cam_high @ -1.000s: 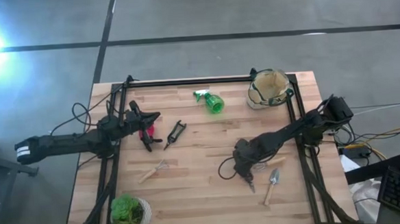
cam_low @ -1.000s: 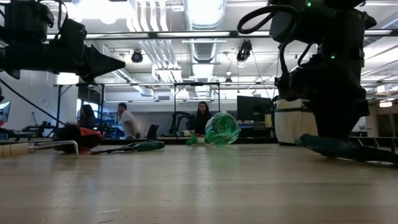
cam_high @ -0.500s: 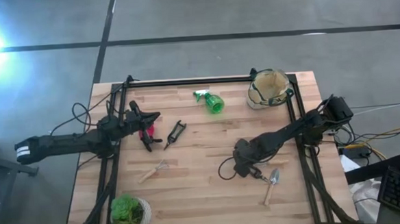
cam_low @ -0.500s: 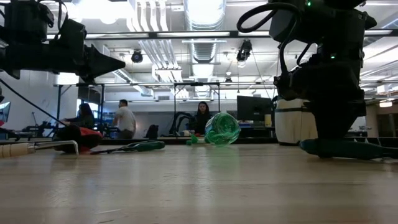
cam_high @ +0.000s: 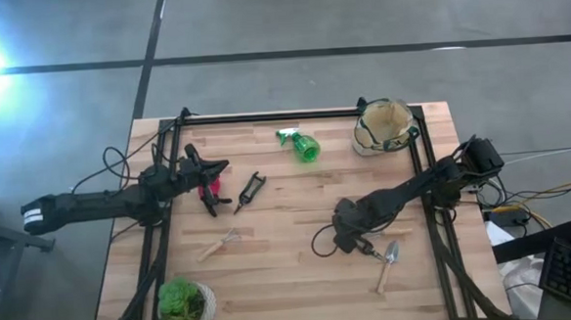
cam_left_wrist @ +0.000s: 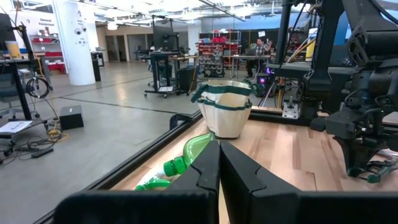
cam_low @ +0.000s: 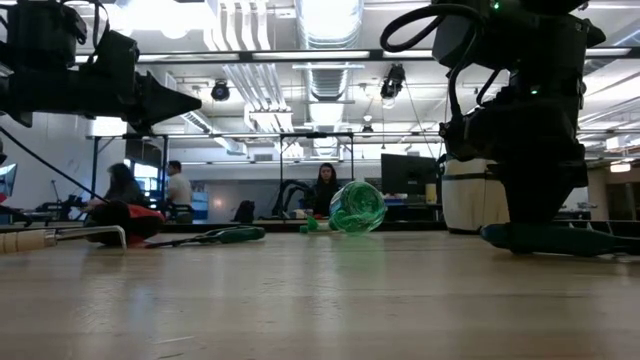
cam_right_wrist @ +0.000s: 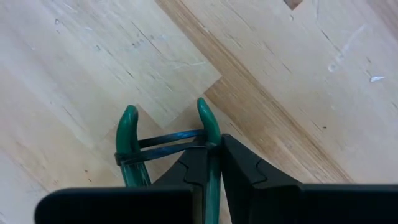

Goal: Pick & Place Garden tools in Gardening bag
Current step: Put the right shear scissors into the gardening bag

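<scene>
From above, your right gripper (cam_high: 353, 243) sits low on the table (cam_high: 292, 277), near the wooden-handled trowel (cam_high: 388, 263), while the gardening bag (cam_high: 383, 125) waits well apart at the far right corner. Your left gripper (cam_high: 213, 171) hangs over the red-handled tool (cam_high: 209, 190), with the black pruners (cam_high: 250, 191), a small wooden-handled rake (cam_high: 218, 245), the green spray bottle (cam_high: 299, 145) and the potted plant (cam_high: 183, 303) lying around it.

At table height, your right arm stands over a green-handled tool (cam_low: 545, 238) that lies flat on the wood; the spray bottle (cam_low: 356, 207) and pale bag (cam_low: 474, 196) sit behind.

Through the left wrist camera, your left fingers (cam_left_wrist: 202, 171) are pressed together on nothing, pointing toward the bag (cam_left_wrist: 225, 112).

Through the right wrist camera, your right fingers (cam_right_wrist: 231, 163) are clamped on one green handle (cam_right_wrist: 210, 134) of the tool only; its other handle (cam_right_wrist: 127, 138) stands free, joined by a thin wire.

Judging by that, the risks are these: the grip looks off-centre, so the tool may swing or pivot as you lift, or slip out on the long carry. The loose handle could also catch the bag's rim on the way in, tipping the light bag.
</scene>
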### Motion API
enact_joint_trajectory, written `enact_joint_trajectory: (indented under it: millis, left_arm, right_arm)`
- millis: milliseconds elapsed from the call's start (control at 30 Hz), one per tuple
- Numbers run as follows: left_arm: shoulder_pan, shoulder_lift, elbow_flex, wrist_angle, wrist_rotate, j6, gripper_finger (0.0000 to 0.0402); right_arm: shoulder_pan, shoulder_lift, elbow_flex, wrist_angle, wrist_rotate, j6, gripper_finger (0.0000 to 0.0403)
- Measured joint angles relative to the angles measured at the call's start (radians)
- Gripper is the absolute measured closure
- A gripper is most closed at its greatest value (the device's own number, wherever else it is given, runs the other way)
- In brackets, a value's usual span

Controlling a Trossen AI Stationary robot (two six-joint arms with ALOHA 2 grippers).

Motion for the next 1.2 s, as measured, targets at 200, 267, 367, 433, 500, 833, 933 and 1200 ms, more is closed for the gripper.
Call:
enact_joint_trajectory:
  millis: [200, 267, 367, 433, 500, 833, 933, 1200]
  left_arm:
    - [0.000, 0.000, 0.000, 0.000, 0.000, 0.000, 0.0387]
    - [0.000, 0.000, 0.000, 0.000, 0.000, 0.000, 0.0387]
    - [0.000, 0.000, 0.000, 0.000, 0.000, 0.000, 0.0387]
    - [0.000, 0.000, 0.000, 0.000, 0.000, 0.000, 0.0387]
    - [0.000, 0.000, 0.000, 0.000, 0.000, 0.000, 0.0387]
    - [0.001, 0.000, 0.000, 0.000, -0.001, 0.000, 0.0387]
    - [0.001, 0.000, 0.000, 0.000, -0.002, 0.002, 0.0387]
    - [0.001, 0.000, 0.000, 0.000, -0.002, 0.003, 0.0387]
  right_arm:
    - [0.000, 0.000, 0.000, 0.005, 0.000, -0.005, 0.0385]
    - [0.000, 0.000, 0.000, 0.008, 0.000, -0.013, 0.0385]
    - [-0.002, 0.001, 0.010, 0.008, 0.002, -0.030, 0.0385]
    - [-0.003, 0.004, 0.021, 0.016, 0.007, -0.047, 0.0384]
    - [-0.003, 0.006, 0.040, 0.035, 0.032, -0.066, 0.0384]
    - [-0.026, 0.004, 0.145, 0.024, 0.094, -0.215, 0.0384]
    - [-0.033, 0.004, 0.175, 0.021, 0.113, -0.266, 0.0384]
    - [-0.053, 0.002, 0.257, 0.004, 0.149, -0.390, 0.0383]
